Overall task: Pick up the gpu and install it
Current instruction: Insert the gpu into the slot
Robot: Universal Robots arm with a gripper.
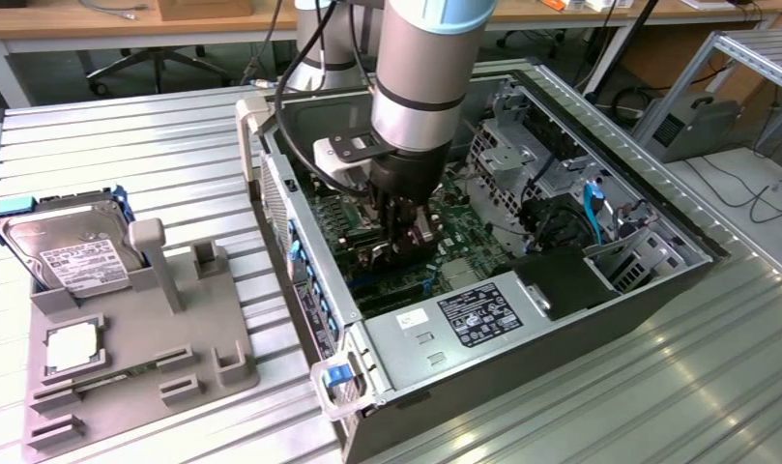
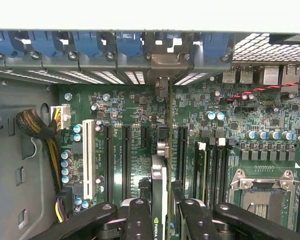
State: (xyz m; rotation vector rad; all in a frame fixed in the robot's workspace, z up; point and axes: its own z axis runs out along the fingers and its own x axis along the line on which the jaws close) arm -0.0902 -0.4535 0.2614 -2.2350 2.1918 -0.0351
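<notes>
Wrist view, nearest first: the gripper shows as two black linkages with fingers clamped on the gpu. The card is held edge-on and upright, a thin strip with a green logo patch near the fingers. Its metal bracket end runs on toward the rear wall of the case.

Just past the fingers lies the motherboard, green. Black expansion slots run parallel to the card, with a white slot beside them. The card stands over the board between two of the black slots; whether its edge is seated I cannot tell. An open CPU socket sits off to one side, with memory slots between it and the card. A braided cable bundle with yellow and black wires hangs by the case wall. Farthest off: a row of blue retention clips above the vented slot covers.

Exterior view: the arm reaches straight down into the open case, which lies on its side on the slatted metal desk. Gripper low inside, close over the board. On the exterior view's left, well apart from the case, a grey fixture tray carries a hard drive standing tilted in a blue frame, and a small square chip lying flat.
</notes>
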